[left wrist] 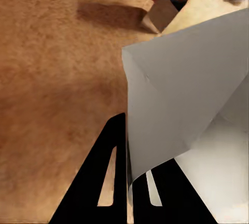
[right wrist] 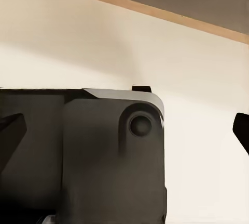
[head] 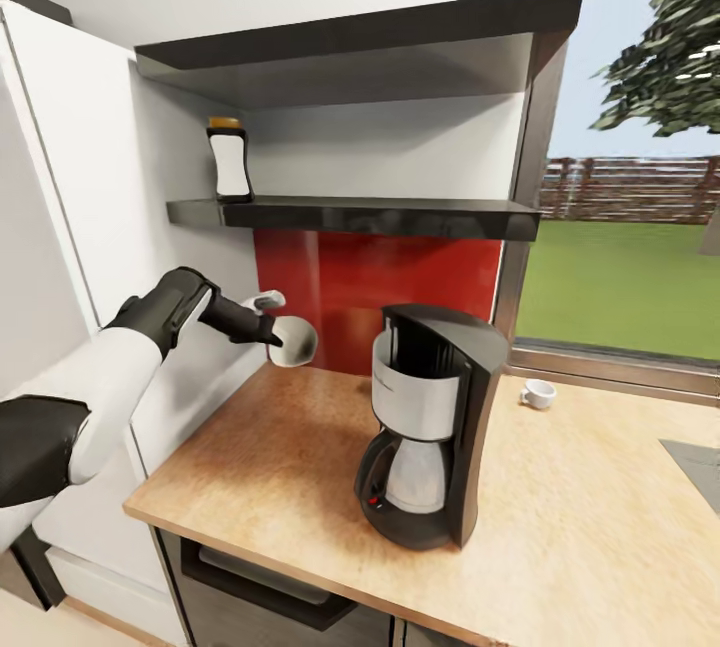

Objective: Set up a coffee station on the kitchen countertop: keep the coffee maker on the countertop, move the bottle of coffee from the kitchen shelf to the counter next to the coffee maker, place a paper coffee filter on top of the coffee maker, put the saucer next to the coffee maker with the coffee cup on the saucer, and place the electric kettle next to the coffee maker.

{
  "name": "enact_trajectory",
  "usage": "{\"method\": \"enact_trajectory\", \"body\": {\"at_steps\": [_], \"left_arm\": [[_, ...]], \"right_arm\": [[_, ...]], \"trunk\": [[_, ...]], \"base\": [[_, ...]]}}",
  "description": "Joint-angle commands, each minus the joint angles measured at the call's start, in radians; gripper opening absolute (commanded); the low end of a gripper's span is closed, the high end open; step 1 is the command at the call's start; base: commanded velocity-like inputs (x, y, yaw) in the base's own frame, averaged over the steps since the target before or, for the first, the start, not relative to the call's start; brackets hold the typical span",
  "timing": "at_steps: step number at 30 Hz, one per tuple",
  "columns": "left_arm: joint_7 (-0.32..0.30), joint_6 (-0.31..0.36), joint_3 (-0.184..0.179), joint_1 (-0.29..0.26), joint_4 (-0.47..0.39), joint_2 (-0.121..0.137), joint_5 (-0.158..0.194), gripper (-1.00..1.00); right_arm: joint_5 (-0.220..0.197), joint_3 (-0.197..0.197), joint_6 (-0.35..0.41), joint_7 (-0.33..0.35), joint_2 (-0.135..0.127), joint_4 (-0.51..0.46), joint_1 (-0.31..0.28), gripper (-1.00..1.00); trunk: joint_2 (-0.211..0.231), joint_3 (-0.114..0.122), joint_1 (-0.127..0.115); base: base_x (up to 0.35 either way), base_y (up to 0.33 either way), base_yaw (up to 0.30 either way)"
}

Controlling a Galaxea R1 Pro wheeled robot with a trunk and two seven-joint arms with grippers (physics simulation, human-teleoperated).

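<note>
Head view: coffee maker [head: 430, 422] stands mid-worktop [head: 250, 487] before a red backsplash [head: 370, 287], window [head: 630, 177] beside it. Left tool [head: 272, 327] pinches the paper filter [head: 293, 341] left of it. Coffee bottle [head: 230, 159] sits on the shelf [head: 360, 215] above; cup [head: 538, 393] rests right.

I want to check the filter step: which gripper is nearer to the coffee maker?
Left. The left gripper hangs over the countertop, holding the paper coffee filter beside the coffee maker, toward the wall. The right gripper appears in its wrist view, away from the counter; its distance cannot be judged.
</note>
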Motion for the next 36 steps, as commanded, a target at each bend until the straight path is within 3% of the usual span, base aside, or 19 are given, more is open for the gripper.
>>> {"method": "enact_trajectory", "body": {"at_steps": [1, 12, 18, 19, 21, 22, 23, 28, 33, 36], "left_arm": [[-0.020, 0.000, -0.006, -0.004, -0.001, 0.001, -0.013, -1.00], [-0.039, 0.006, -0.016, -0.073, 0.027, 0.003, -0.048, -1.00], [-0.040, 0.006, -0.016, -0.169, 0.169, 0.000, -0.050, -1.00], [-0.048, 0.006, -0.046, -0.229, 0.221, -0.003, -0.050, -1.00], [-0.071, 0.006, -0.057, -0.247, 0.227, -0.006, -0.051, -1.00], [-0.117, 0.006, -0.078, -0.276, 0.232, -0.013, -0.051, -1.00], [-0.213, 0.006, -0.148, -0.328, 0.259, -0.031, -0.051, -1.00], [-0.332, 0.005, -0.239, -0.342, 0.272, -0.056, -0.051, -1.00], [-0.485, 0.001, -0.390, -0.342, 0.272, -0.095, -0.051, -1.00], [-0.543, 0.001, -0.453, -0.342, 0.271, -0.113, -0.051, -1.00]], "right_arm": [[0.006, -0.004, -0.003, -0.004, 0.001, 0.001, -0.001, 1.00], [0.007, -0.004, -0.003, -0.003, 0.001, 0.002, 0.000, 1.00], [0.007, -0.004, -0.003, -0.004, 0.001, 0.002, 0.000, 1.00], [0.007, -0.004, -0.003, -0.003, 0.001, 0.002, 0.000, 1.00], [0.007, -0.003, -0.003, -0.003, 0.001, 0.002, -0.001, 1.00], [0.007, -0.003, -0.003, -0.004, 0.001, 0.002, -0.001, 1.00], [0.007, -0.004, -0.003, -0.003, 0.001, 0.002, 0.000, 1.00], [0.007, -0.004, -0.003, -0.004, 0.001, 0.002, 0.000, 1.00], [0.007, -0.004, -0.003, -0.004, 0.001, 0.002, 0.000, 1.00], [0.007, -0.004, -0.003, -0.004, 0.001, 0.002, 0.000, 1.00]], "trunk": [[-0.001, 0.000, 0.000], [-0.001, 0.000, 0.000], [-0.001, 0.000, 0.000], [-0.001, 0.000, 0.000], [-0.001, 0.000, 0.000], [-0.001, 0.000, 0.000], [-0.001, 0.000, 0.000], [-0.001, 0.000, 0.000], [-0.001, 0.000, 0.000], [-0.001, 0.000, 0.000]], "base": [[-0.268, 0.000, 0.000], [-0.225, 0.000, 0.000], [-0.013, 0.000, 0.000], [0.000, 0.000, 0.000], [0.000, 0.000, 0.000], [0.000, 0.000, 0.000], [0.000, 0.000, 0.000], [0.000, 0.000, 0.000], [0.000, 0.000, 0.000], [0.000, 0.000, 0.000]]}}
